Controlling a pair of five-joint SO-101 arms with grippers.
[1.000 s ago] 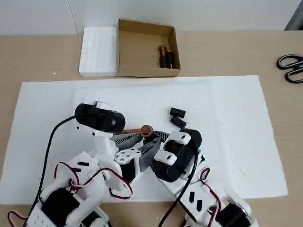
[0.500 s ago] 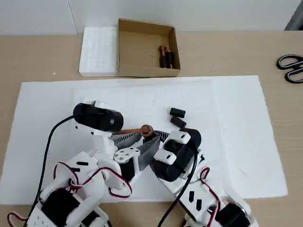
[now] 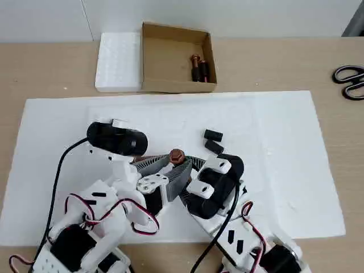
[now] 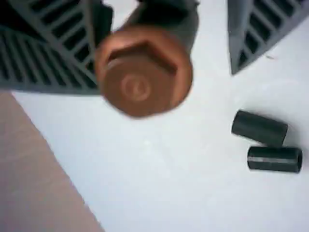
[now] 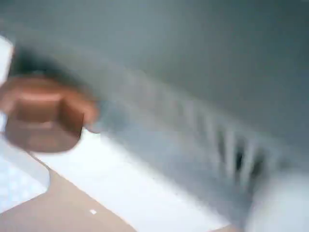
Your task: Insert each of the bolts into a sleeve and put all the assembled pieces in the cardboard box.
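Observation:
A copper bolt [image 3: 176,155] sits where the two grippers meet, low on the white mat. In the left wrist view its hexagonal head [image 4: 142,72] faces the camera, with a black sleeve [image 4: 166,14] around its shaft behind. My left gripper [image 3: 169,165] is open; its grey fingers [image 4: 260,34] stand either side of the bolt, with a gap on one side. My right gripper [image 3: 192,165] comes in from the other side, shut on the sleeve. Two loose black sleeves [image 3: 213,135] [image 3: 214,147] lie just beyond. The cardboard box [image 3: 165,57] holds assembled pieces [image 3: 199,68].
A white foam block [image 3: 118,61] lies against the box's left wall. Scissors [image 3: 350,81] rest at the table's far right edge. The white mat [image 3: 273,170] has bare room to the right of the arms.
The left arm's wrist has drawn slightly back to the left. Less of the copper shaft shows beside the bolt head. The right arm has hardly moved.

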